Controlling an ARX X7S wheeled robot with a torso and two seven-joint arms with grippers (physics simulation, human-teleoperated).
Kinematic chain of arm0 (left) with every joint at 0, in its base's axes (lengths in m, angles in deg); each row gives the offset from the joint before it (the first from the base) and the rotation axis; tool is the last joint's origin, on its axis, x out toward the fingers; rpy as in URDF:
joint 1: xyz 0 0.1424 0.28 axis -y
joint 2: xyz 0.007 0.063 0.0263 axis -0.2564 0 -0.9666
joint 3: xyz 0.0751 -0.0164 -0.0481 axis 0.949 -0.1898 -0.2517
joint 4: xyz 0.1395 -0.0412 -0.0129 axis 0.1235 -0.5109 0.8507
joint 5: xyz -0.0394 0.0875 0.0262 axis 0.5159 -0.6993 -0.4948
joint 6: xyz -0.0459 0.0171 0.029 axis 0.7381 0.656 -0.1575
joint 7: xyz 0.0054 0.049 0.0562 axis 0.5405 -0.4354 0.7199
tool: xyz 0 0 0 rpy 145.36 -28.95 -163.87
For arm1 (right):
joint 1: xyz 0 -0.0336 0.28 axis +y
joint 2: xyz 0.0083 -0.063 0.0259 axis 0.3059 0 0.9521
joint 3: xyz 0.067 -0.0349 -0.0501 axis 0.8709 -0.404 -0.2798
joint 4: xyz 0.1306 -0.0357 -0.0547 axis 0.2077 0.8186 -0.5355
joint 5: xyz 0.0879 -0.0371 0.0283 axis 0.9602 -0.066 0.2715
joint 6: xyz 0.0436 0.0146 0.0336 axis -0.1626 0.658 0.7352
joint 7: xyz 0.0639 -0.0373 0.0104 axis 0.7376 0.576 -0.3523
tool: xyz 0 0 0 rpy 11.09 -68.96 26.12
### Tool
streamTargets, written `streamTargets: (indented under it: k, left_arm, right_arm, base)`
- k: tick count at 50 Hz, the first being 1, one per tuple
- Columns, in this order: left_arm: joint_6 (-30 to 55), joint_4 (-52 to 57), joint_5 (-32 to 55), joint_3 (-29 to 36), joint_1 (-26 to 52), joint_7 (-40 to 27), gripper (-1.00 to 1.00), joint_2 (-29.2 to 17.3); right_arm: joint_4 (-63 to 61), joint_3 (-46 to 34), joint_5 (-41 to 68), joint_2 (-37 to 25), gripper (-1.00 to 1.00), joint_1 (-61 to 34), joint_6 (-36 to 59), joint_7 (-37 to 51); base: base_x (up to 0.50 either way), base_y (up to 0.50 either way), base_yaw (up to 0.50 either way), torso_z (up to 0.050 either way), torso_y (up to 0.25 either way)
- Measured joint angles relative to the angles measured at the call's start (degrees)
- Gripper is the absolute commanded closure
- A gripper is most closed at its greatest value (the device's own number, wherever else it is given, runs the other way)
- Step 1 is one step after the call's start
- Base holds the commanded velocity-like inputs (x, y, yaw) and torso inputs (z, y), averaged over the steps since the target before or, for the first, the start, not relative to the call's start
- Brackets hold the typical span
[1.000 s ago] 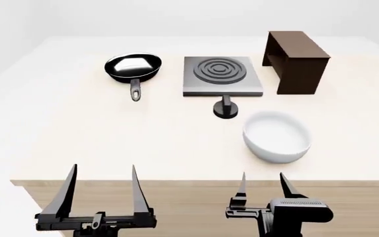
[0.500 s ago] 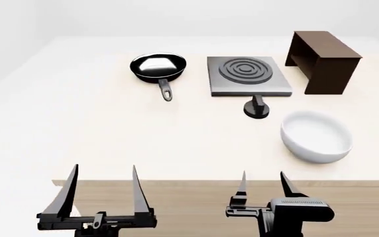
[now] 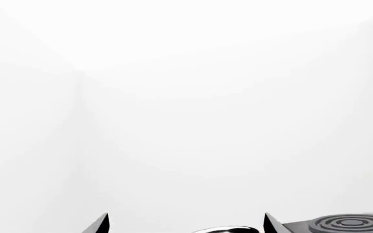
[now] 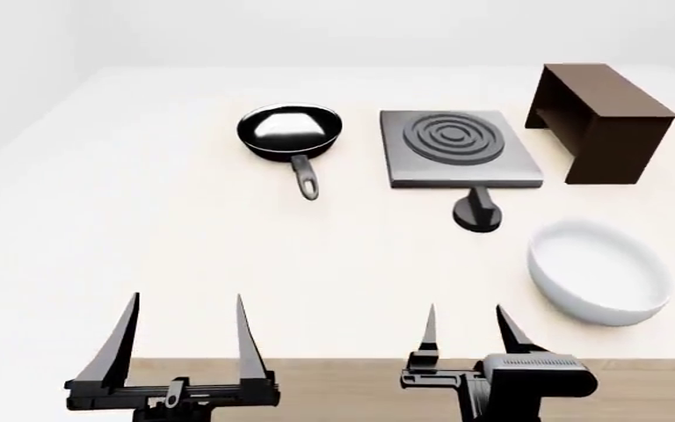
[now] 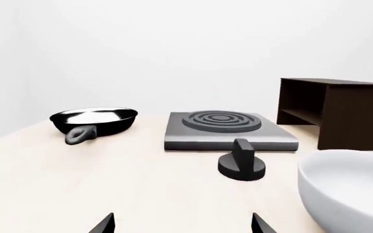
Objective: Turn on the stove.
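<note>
The stove (image 4: 460, 148) sits flat on the far part of the surface (image 4: 138, 229), with its black knob (image 4: 478, 211) standing just in front of its near edge. Next to the stove are a pan (image 4: 289, 132) on one side and a brown box (image 4: 601, 110) on the other, and a white bowl (image 4: 596, 271) lies near the knob, closer to the robot. The left claw (image 4: 180, 327) and the right claw (image 4: 469, 325) both hang spread apart and empty at the near edge, far from the stove.
</note>
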Motion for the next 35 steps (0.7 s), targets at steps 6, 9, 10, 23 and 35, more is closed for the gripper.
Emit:
streamTargets:
  k: [6,9,10,23,35]
  left_arm:
    - [0.08,-0.06,0.07,0.23,0.09,-0.26,-1.00,-0.20]
    - [0.23,0.05,0.11,0.34,0.10,-0.37,-1.00,-0.29]
    - [0.27,0.07,0.12,0.38,0.11,-0.40,-1.00,-0.32]
    - [0.65,0.26,0.27,0.83,0.22,-0.90,-1.00,-0.70]
    - [0.55,-0.05,0.40,1.25,0.37,-1.44,-1.00,-1.09]
  right_arm:
    - [0.20,-0.20,0.35,-0.18,-1.00,-0.03,-0.30,0.00]
    - [0.19,-0.29,0.49,-0.28,-1.00,-0.03,-0.37,0.05]
    - [0.19,-0.32,0.53,-0.31,-1.00,-0.03,-0.38,0.08]
    - [0.30,-0.68,0.98,-0.66,-1.00,-0.12,-0.60,0.41]
    - [0.21,-0.99,1.30,-0.98,-1.00,-0.12,-0.65,0.81]
  base:
    - [0.37,0.00,0.00,0.000,0.000]
    - [0.37,0.00,0.00,0.000,0.000]
    - [0.36,0.00,0.00,0.000,0.000]
    - [0.37,0.00,0.00,0.000,0.000]
    - [0.36,0.00,0.00,0.000,0.000]
